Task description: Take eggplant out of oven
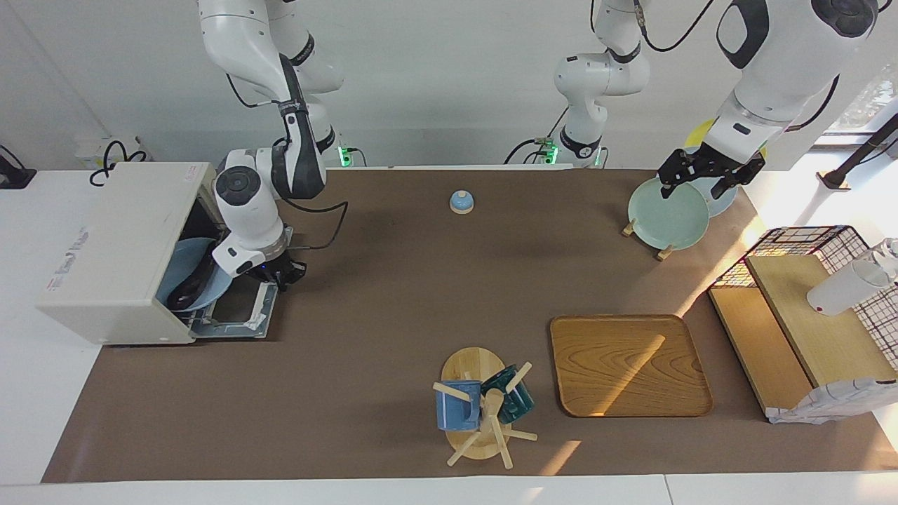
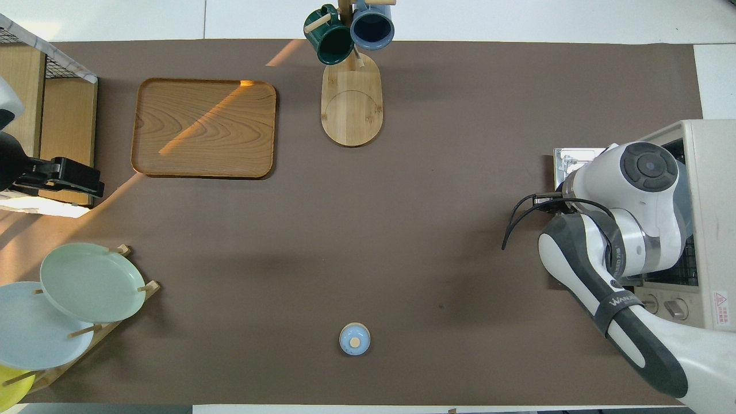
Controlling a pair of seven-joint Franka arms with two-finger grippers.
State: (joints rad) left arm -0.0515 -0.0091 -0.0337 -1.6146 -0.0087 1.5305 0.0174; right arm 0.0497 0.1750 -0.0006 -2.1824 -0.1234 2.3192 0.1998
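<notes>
The right gripper [image 1: 280, 270], fingers pressed together, hangs over the lowered door of the oven [image 1: 116, 249] at the right arm's end of the table, where a pale blue plate [image 1: 186, 270] carrying the dark eggplant [image 1: 193, 291] sits tilted in the oven's mouth. The step appears to be pushing the oven door further down, though whether the gripper touches its rim cannot be told; next the gripper opens. The left gripper [image 1: 705, 179] waits, fingers apart, near the green plate [image 1: 666, 214].
</notes>
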